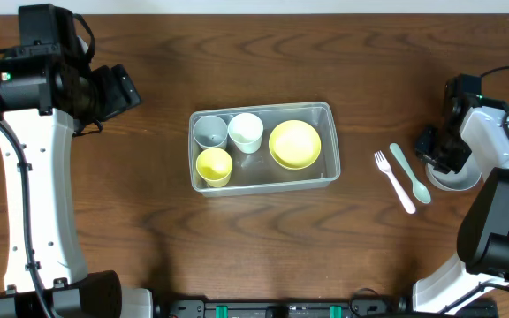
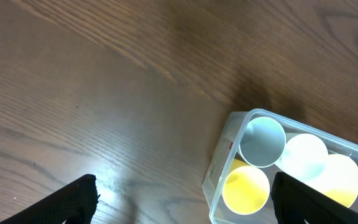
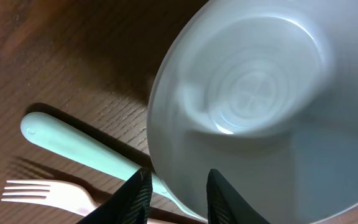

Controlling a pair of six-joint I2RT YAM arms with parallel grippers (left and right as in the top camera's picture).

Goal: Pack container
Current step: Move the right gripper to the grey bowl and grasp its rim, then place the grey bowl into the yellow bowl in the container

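The clear plastic container (image 1: 263,107) sits mid-table and holds a grey cup (image 1: 209,131), a white cup (image 1: 246,131), a yellow cup (image 1: 214,165) and a yellow bowl (image 1: 294,144). In the left wrist view its corner (image 2: 219,162) shows with the cups inside. My left gripper (image 2: 182,199) is open and empty, above bare wood left of the container. My right gripper (image 3: 176,196) is at the far right, closing on the rim of a white bowl (image 3: 260,93), one finger inside and one outside. The bowl also shows in the overhead view (image 1: 456,179).
A pale green spoon (image 1: 411,174) and a white fork (image 1: 394,181) lie side by side on the table just left of the white bowl. They also show in the right wrist view, spoon (image 3: 73,146) and fork (image 3: 42,193). The right arm's base stands at the front right.
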